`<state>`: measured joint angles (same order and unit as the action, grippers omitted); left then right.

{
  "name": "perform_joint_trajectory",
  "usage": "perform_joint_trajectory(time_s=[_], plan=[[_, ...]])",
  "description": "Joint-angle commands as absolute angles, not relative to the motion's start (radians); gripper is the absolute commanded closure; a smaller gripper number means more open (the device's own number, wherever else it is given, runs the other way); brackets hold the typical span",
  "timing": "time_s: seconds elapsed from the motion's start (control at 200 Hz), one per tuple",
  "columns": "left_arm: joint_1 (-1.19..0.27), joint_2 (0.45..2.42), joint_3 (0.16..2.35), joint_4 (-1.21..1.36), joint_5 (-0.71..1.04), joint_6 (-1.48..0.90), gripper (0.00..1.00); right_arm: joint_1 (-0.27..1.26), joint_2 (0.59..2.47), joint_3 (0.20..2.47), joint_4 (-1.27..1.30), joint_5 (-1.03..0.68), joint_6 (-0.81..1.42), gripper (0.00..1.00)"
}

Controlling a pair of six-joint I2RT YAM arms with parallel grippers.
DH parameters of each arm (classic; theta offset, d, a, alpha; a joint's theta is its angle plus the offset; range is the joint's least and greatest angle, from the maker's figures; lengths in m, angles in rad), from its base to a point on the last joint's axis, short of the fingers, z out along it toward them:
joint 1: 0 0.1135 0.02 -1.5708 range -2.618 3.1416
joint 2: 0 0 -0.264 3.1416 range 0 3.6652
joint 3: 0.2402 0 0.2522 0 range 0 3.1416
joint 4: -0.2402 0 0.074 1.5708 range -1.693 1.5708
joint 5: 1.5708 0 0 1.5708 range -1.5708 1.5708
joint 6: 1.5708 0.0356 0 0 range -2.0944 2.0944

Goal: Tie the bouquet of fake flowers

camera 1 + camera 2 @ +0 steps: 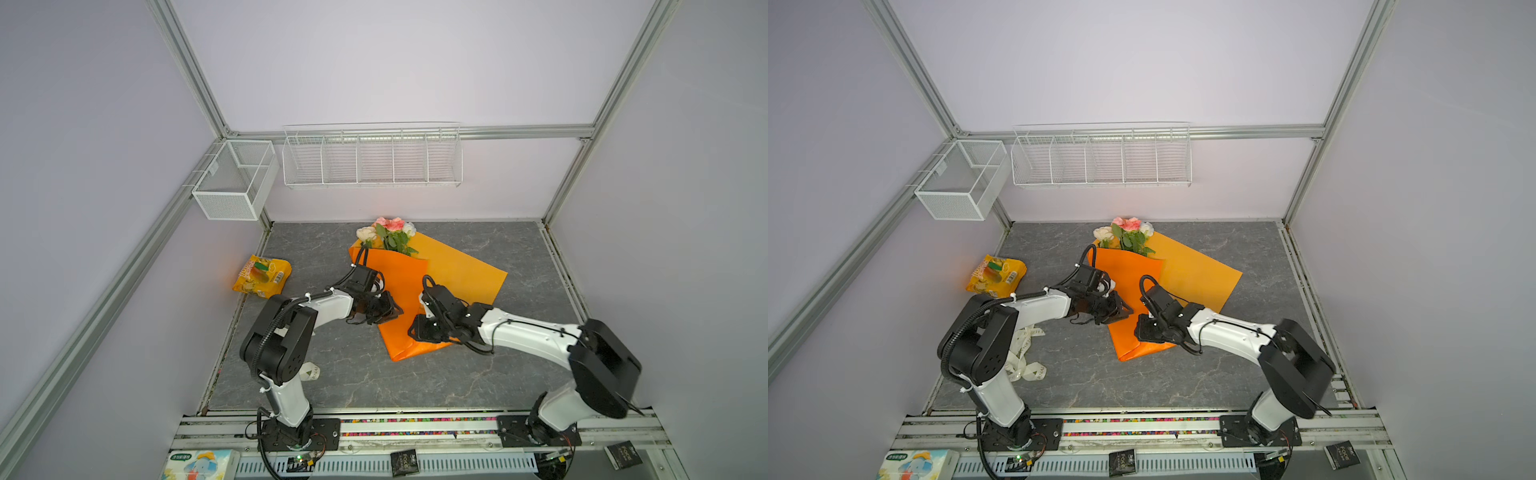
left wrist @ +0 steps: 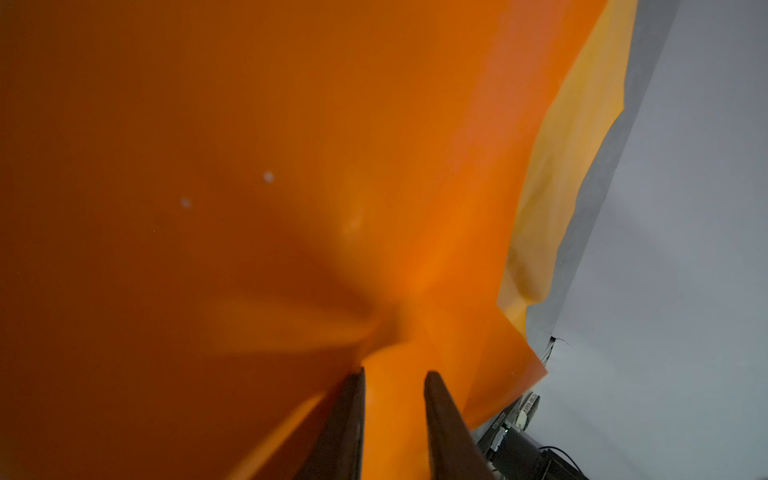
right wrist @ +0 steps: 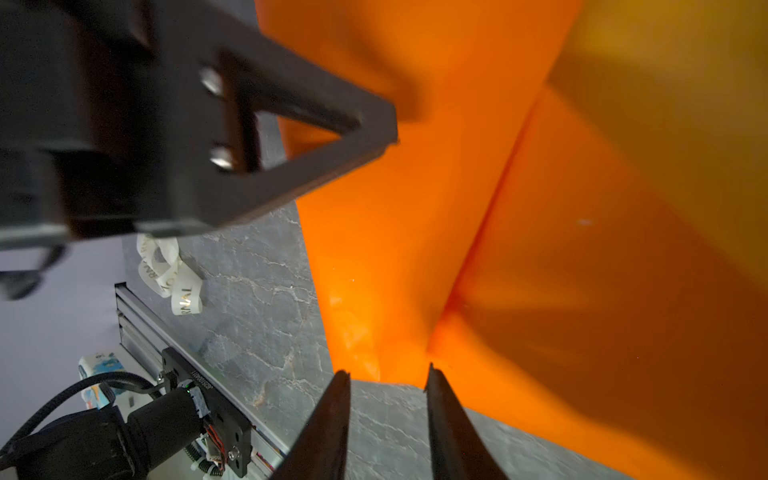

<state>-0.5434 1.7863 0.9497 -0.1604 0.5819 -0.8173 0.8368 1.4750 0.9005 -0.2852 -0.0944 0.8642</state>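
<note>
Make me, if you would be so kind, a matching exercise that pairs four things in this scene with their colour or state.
Things:
1. bouquet of fake flowers
2. snack bag
3. ribbon
4. wire rack

Descriptions:
a. yellow, lying flat
b. white, hanging
c. cream with printed letters, loosely coiled
d. pink, cream and green

Pairs: 1-d, 2-a, 3-c, 4-b.
</note>
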Motion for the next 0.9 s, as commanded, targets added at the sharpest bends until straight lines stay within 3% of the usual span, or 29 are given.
perform_joint_trajectory(time_s=[0.0,0.145,0.385,0.53,0.715,0.895], plan=[[-0.596,1.781,0.963,-0.054,0.616,-0.841,0.74,0.771,1.329,0.797,-0.432,0.009,0.895,0.59],[-0.656,1.806,0.966,-0.045,0.658,-0.814,0.74,0.634,1.177,0.696,-0.543,0.02,0.87,0.53],[-0.684,1.87,0.952,-0.02,0.731,-0.79,0.77,0.316,1.083,0.549,-0.499,-0.171,0.791,0.46],[-0.695,1.885,0.965,-0.02,0.834,-0.735,0.78,0.178,1.132,0.545,-0.474,-0.261,0.719,0.45],[-0.696,1.908,1.012,-0.169,0.841,-0.613,0.78,0.079,1.245,0.592,-0.423,-0.34,0.658,0.44],[-0.715,1.951,1.096,-0.373,0.853,-0.435,0.78,0.054,1.387,0.677,-0.36,-0.413,0.608,0.43]])
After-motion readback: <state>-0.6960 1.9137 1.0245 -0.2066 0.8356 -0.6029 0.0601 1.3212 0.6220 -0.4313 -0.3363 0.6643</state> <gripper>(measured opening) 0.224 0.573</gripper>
